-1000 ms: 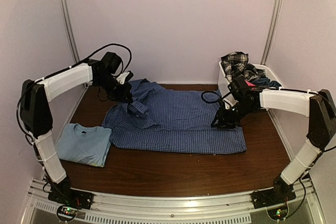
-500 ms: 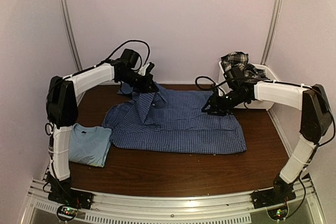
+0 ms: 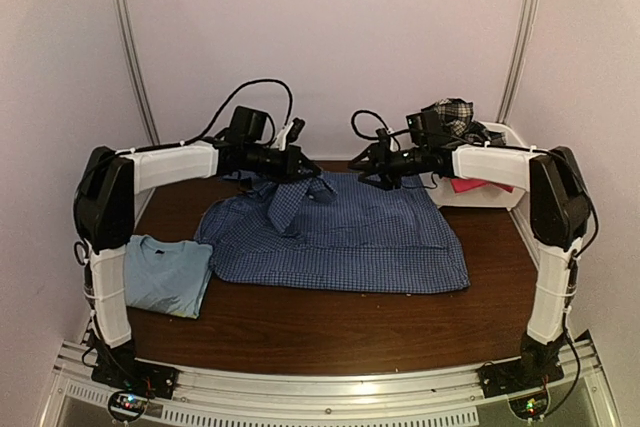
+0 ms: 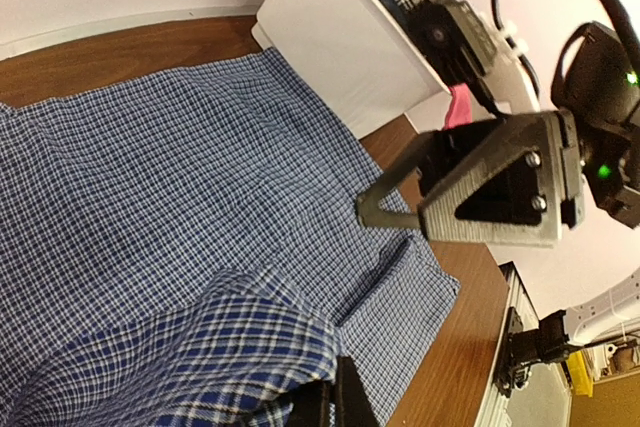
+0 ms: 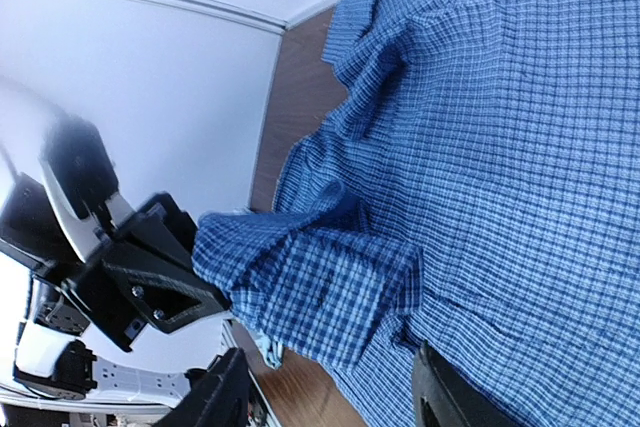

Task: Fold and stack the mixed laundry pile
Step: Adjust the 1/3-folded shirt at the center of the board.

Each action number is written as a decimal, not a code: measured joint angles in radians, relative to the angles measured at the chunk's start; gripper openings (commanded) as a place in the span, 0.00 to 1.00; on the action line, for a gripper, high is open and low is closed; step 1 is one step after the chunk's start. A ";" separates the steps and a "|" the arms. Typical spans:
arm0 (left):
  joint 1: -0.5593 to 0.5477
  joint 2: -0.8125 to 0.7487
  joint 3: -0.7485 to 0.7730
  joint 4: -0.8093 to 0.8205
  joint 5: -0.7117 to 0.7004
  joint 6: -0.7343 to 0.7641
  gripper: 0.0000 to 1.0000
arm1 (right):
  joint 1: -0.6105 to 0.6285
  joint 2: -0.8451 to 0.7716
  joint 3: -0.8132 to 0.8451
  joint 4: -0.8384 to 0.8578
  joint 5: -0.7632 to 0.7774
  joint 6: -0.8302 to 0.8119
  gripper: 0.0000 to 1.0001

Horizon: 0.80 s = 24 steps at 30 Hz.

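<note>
The blue small-check button shirt (image 3: 350, 237) lies spread across the table. One part of it is lifted at the back middle, and my left gripper (image 3: 307, 169) is shut on that raised cloth (image 4: 230, 347). My right gripper (image 3: 363, 169) faces it from the right, open, with nothing between its fingers (image 5: 215, 397). The raised fold (image 5: 310, 282) hangs just ahead of them. A folded light blue T-shirt (image 3: 165, 272) rests at the near left. The black-white plaid piece (image 3: 450, 115) and a hot pink piece (image 3: 466, 185) sit in the basket.
A white plastic basket (image 3: 482, 195) stands at the back right corner, against the wall. In the left wrist view, the basket's wall (image 4: 340, 42) is just behind the right gripper's body (image 4: 480, 187). Bare brown table (image 3: 330, 332) runs along the near edge.
My left gripper carried the raised shirt part rightward to the back middle. My right gripper left the shirt's right side, swung left toward it, and opened wider.
</note>
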 measured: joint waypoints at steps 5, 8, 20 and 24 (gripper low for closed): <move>0.004 -0.137 -0.191 0.122 0.009 0.003 0.00 | 0.004 0.017 -0.057 0.204 -0.060 0.203 0.73; 0.004 -0.199 -0.261 0.207 0.013 0.007 0.00 | 0.016 0.017 -0.108 0.296 -0.077 0.311 0.80; 0.004 -0.300 -0.409 0.419 0.053 0.057 0.00 | 0.116 0.047 -0.264 0.782 -0.113 0.759 0.90; 0.004 -0.315 -0.434 0.444 0.066 0.063 0.00 | 0.127 0.066 -0.263 0.898 -0.109 0.853 0.69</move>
